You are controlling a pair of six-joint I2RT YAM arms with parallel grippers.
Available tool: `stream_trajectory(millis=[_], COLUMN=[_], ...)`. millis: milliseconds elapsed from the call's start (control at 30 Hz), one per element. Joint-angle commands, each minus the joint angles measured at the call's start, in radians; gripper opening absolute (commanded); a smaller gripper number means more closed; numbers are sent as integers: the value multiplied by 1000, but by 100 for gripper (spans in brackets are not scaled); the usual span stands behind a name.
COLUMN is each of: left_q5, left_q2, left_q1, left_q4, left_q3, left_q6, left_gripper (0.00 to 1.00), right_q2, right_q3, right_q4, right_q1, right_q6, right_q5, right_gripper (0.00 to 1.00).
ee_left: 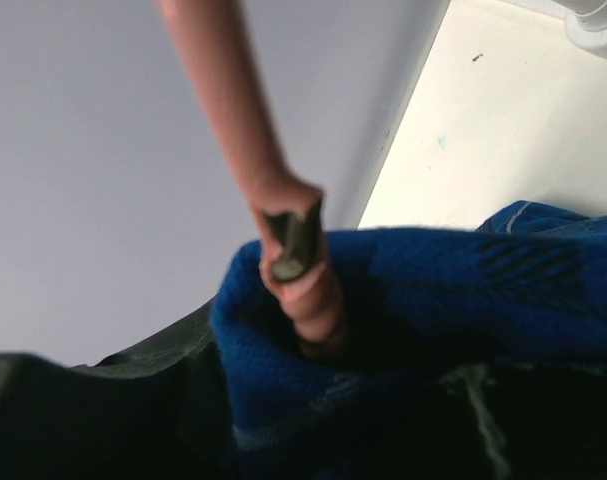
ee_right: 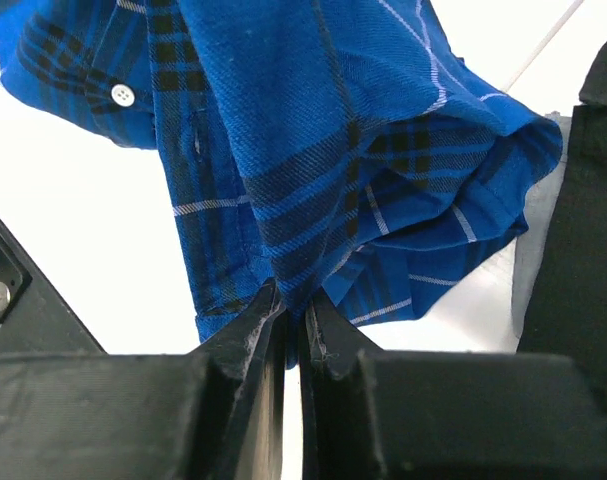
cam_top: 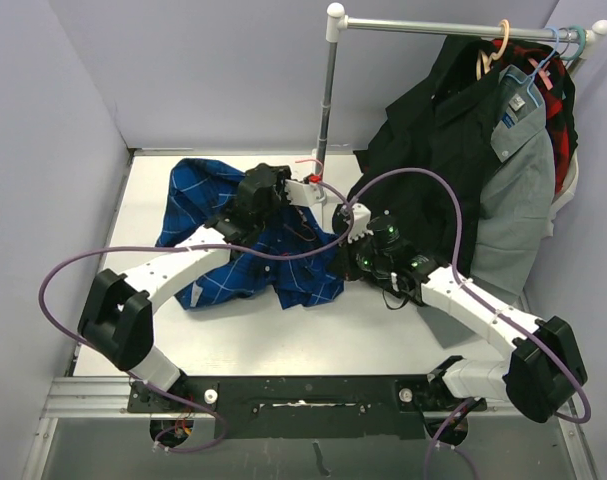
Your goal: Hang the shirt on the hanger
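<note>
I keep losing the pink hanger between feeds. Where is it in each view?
Top external: the pink hanger is upper centre, a thin sliver beside the foot of the rack pole.
Left wrist: the pink hanger runs from the top edge down into blue fabric at centre.
Right wrist: not in view.
Shared landmark: the blue plaid shirt, seen in all three views.
</note>
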Motion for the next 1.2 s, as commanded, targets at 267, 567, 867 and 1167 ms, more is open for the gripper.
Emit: stream_trajectory(millis=[267, 567, 867, 1167], left_q5=[348, 667, 673, 802], left_q2=[-117, -114, -98, -75], left_q1=[33, 98, 164, 194], left_q4=[-494, -600, -521, -512], left_q3=[186, 212, 177, 220], left_q6=[-543, -665, -698, -750], left_gripper=[0, 0, 0, 0], right_q2=[57, 130, 88, 140], right_q3=[87, 176, 280, 287], right_q4=[217, 379, 236, 271], right_q1=[-3, 31, 77, 109], right_q6=[216, 314, 281, 263], right_q5=[-140, -196, -136, -133], right_gripper=[0, 0, 0, 44])
